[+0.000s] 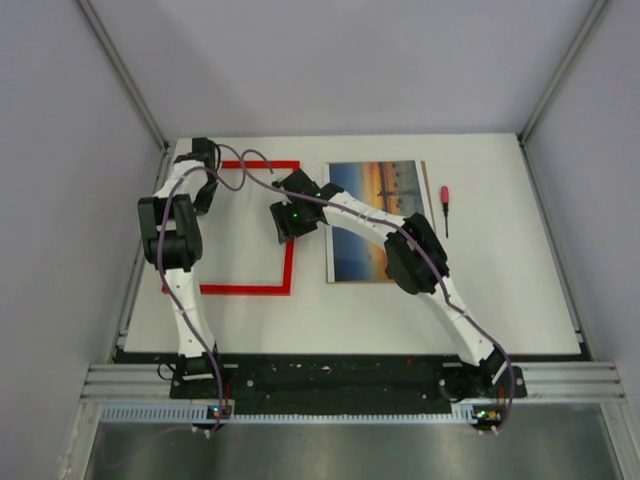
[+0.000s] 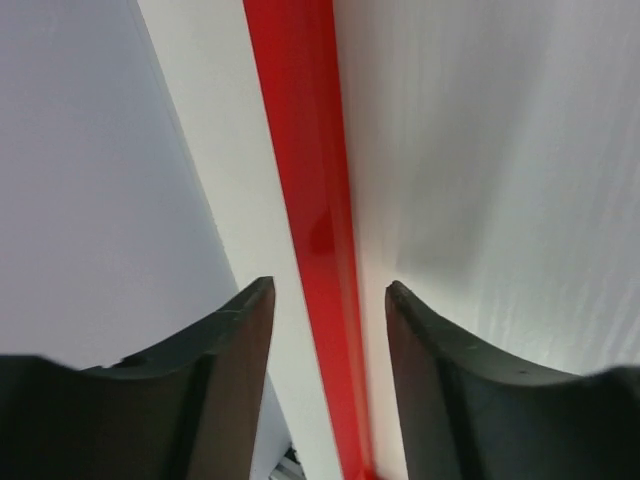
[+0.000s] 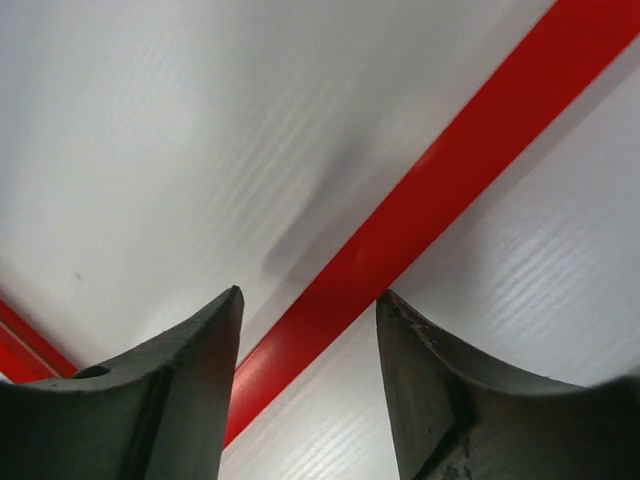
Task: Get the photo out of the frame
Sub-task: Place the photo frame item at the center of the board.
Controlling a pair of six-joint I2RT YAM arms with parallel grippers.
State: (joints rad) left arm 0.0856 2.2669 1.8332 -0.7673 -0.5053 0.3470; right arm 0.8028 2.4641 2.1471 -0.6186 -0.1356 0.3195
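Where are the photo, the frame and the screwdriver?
photo (image 1: 385, 185): top external view, upper sunset area, clear of the arm.
frame (image 1: 245, 289): top external view, near red bar.
screwdriver (image 1: 445, 196): top external view, red handle.

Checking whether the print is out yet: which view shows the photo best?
The top view: the photo lies on the table right of the frame, its middle crossed by the right arm. Both wrist views show only a red frame bar between open jaws, no photo.
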